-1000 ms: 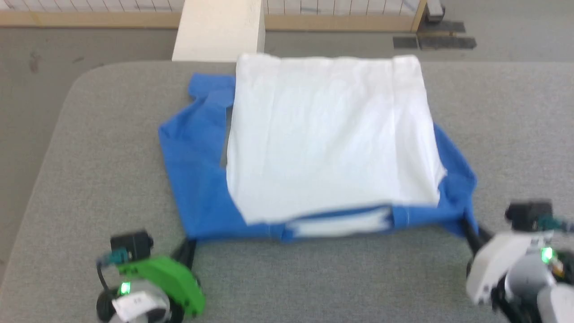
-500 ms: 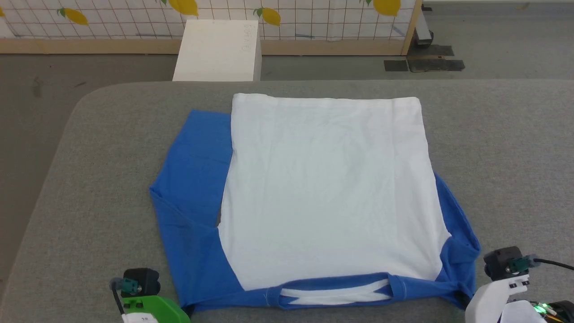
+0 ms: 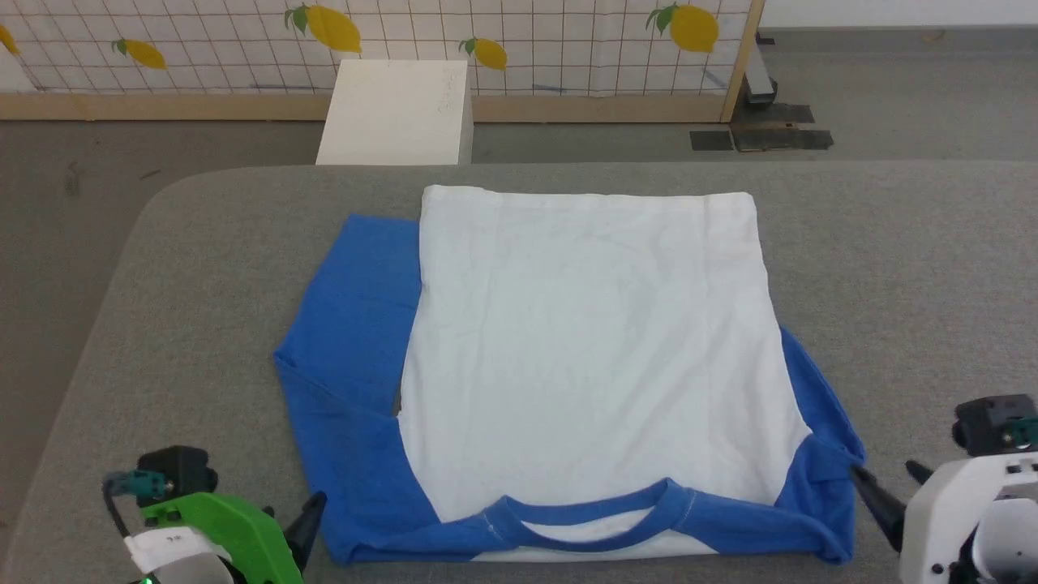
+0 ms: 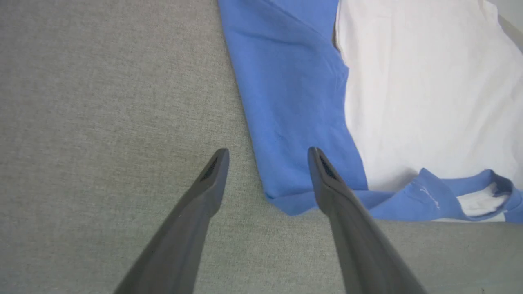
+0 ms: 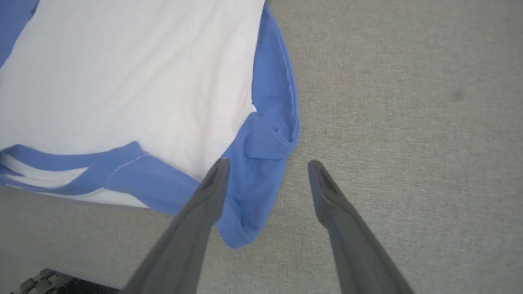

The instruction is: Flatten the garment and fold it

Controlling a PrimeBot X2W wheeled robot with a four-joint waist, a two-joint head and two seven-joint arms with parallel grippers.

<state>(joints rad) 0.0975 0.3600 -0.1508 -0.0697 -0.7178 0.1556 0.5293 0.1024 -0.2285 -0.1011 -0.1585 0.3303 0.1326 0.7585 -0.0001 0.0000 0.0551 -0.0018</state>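
Between left pincer [image 4: 267, 153] and right pincer [image 5: 267, 163] lies garment [image 3: 584, 349].

The garment [image 3: 584, 349] is soft, matt cotton knit: a lightly creased white body with blue sleeves and a blue neckband [image 3: 519, 511] sewn in pale thread. It lies on a table [image 3: 892, 268] covered in coarse, matt grey woven cloth. The left gripper [image 4: 268, 152] and right gripper [image 5: 268, 162] each have 2 dark fingers of smooth, dull plastic. The green housing [image 3: 235, 531] is glossy plastic and the white housing [image 3: 941, 511] is smooth plastic. Beyond stand a matt white block [image 3: 397, 113] and a pale wood rail [image 3: 162, 105].
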